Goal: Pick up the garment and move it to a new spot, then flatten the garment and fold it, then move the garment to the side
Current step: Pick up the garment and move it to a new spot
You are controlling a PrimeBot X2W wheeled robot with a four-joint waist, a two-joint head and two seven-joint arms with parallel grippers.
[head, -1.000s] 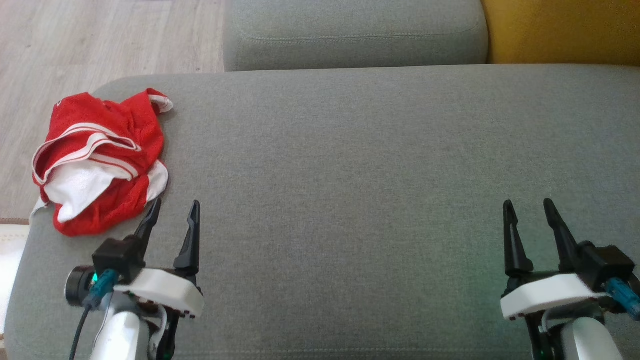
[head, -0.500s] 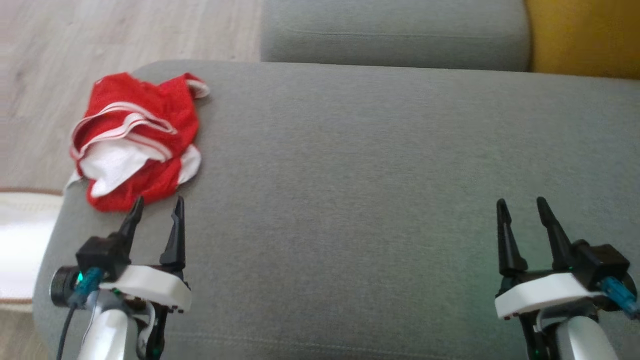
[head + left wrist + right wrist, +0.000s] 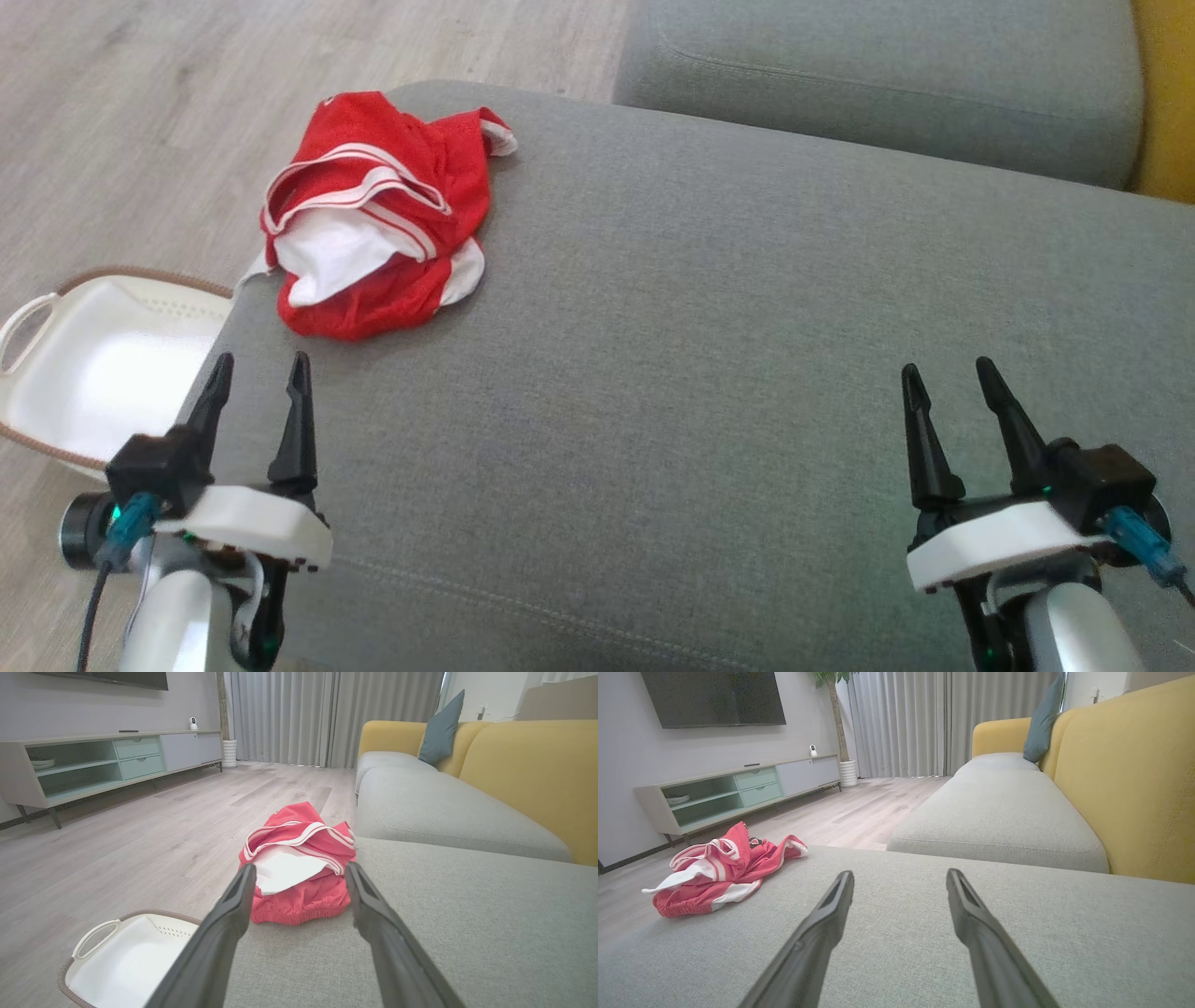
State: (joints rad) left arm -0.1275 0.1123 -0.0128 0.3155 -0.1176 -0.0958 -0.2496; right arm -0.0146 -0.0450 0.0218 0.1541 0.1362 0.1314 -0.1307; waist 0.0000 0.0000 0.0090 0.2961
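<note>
Nearest stood the robot's two arms. The left gripper [image 3: 261, 357] hovered over the near left corner of the grey sofa seat [image 3: 700, 392], its two dark fingers spread apart and holding nothing. The right gripper [image 3: 948, 366] hovered at the near right, likewise released and empty, over bare cushion and well apart from the clothing. Just left of the seat's corner, on the wooden floor [image 3: 140, 140], sat a white laundry basket [image 3: 140, 273] with a brown woven rim. A little farther along the seat's left edge lay the garment [image 3: 373, 243], red mesh with white stripes and a white lining, crumpled in a loose heap, with one white scrap drooping over the side. It lay beyond the left fingertips, not touching them, and the fingers pointed straight at it, so the left arm seemed lined up for the first pick. The wide bare cushion to the right looked like the room kept for laying it flat. Farther off came a second grey cushion [image 3: 887, 84] and a yellow backrest [image 3: 1167, 93]. At the far end of the room stood a low cabinet [image 3: 93, 760] and grey curtains [image 3: 327, 714].
</note>
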